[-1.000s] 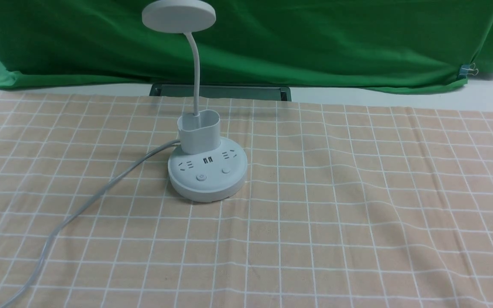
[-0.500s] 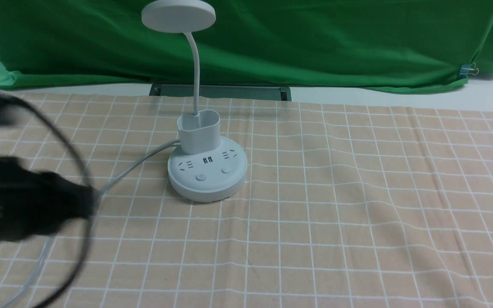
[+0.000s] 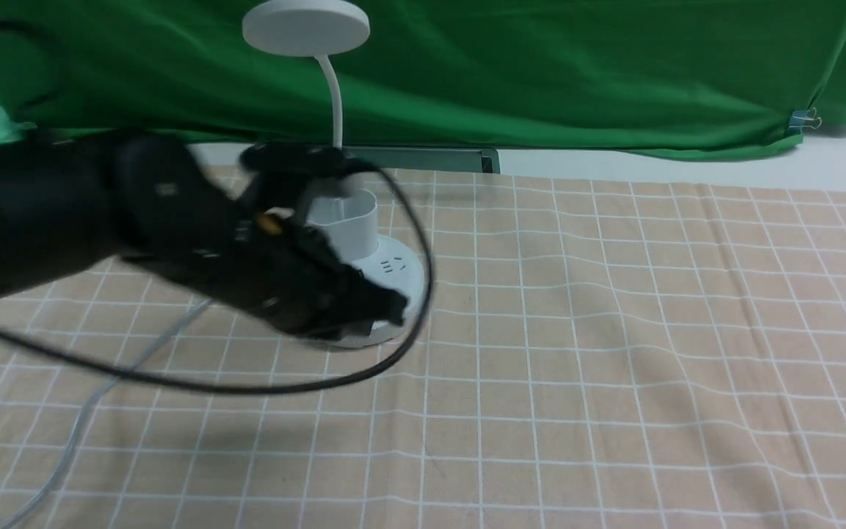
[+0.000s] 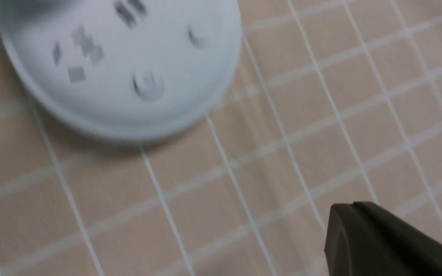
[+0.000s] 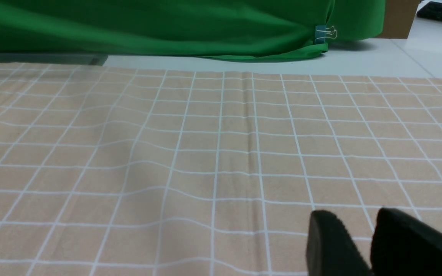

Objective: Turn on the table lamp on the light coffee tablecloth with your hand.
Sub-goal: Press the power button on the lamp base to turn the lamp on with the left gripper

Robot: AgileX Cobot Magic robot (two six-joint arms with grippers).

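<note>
Green backdrop [image 3: 540, 66] behind a tan, white-gridded tablecloth [image 3: 614, 330].
On the cloth's left half stands the white lamp [image 3: 305, 28], its base partly hidden by the robot's left gripper [image 4: 330, 214], fingers together and empty; the right gripper [image 5: 353, 218] stands open over the cloth.

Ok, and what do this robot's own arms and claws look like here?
The left arm is black, thick and jointed, blurred, with a small orange patch and a looping black cable. The right claw shows two dark, tapering fingers; the rest of that arm is out of view.
</note>
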